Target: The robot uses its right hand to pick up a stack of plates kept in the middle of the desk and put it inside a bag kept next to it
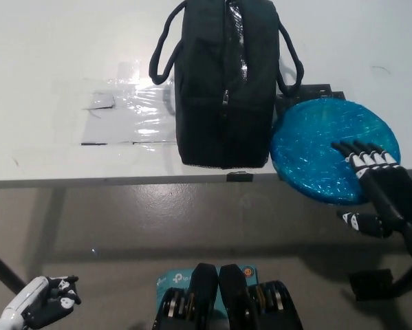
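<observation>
Blue and shiny with plastic wrap, the stack of plates (329,148) lies at the right end of the white bench (68,62), its near rim jutting out past the bench edge. That overhang looks useful — it leaves room for a thumb to come up from below while the fingers press from above. The black right robot hand (374,185) is set just so: its fingers (360,152) lie flat on the top of the stack near the rim, and the thumb sits lower, under the edge level. The fingers are spread and not yet clamped, so I judge the grasp is forming rather than made; whether the thumb touches the underside I cannot tell.

Just beside the plates, to their left, stands the black bag (225,82), long side running away from the robot, handles (166,48) falling to either side. A zip runs along its top; it appears parted, though how wide is hard to see. Placed this close, the bag asks only for a short lift and a sideways carry.

The white left robot hand (49,301) rests low at the lower left — well away from the bench, fingers loosely curled on nothing.
</observation>
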You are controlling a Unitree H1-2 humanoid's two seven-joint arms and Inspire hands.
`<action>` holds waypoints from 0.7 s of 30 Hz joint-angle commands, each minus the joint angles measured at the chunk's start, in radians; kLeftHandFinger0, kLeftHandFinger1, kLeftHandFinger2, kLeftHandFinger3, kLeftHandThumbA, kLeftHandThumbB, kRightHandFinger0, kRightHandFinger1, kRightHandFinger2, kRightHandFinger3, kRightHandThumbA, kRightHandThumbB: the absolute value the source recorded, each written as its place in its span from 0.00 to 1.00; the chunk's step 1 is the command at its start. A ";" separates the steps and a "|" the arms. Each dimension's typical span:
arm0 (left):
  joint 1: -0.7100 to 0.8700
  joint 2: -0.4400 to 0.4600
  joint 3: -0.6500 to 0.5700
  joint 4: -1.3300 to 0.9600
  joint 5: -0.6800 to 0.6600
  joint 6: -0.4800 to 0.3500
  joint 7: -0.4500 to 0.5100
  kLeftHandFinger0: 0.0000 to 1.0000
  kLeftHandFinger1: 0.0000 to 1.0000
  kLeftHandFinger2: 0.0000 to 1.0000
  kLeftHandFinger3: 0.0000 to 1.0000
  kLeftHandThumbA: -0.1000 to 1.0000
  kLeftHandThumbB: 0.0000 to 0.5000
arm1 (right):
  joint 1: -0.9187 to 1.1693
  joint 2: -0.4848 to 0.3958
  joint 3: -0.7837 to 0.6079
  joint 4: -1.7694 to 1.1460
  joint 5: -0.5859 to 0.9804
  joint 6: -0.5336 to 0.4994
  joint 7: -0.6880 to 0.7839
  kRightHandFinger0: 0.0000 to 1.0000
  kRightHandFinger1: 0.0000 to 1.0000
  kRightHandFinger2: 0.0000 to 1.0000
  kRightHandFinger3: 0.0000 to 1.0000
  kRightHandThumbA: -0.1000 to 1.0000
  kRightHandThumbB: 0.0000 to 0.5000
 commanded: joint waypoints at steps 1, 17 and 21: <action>-0.020 0.030 0.005 -0.023 0.003 0.008 -0.021 0.80 0.82 0.89 0.96 0.00 0.48 | -0.031 -0.022 0.015 0.017 -0.065 -0.030 0.008 1.00 1.00 1.00 1.00 0.84 1.00; -0.034 0.040 -0.003 -0.048 0.017 0.045 -0.023 0.82 0.83 0.89 0.95 0.00 0.48 | 0.015 0.021 0.107 0.129 -0.152 -0.088 -0.075 1.00 1.00 1.00 1.00 0.70 1.00; -0.034 0.041 -0.003 -0.032 0.014 0.016 -0.025 0.86 0.84 0.89 0.94 0.00 0.46 | -0.015 0.013 0.085 0.160 -0.252 -0.042 -0.172 1.00 1.00 1.00 1.00 0.59 0.74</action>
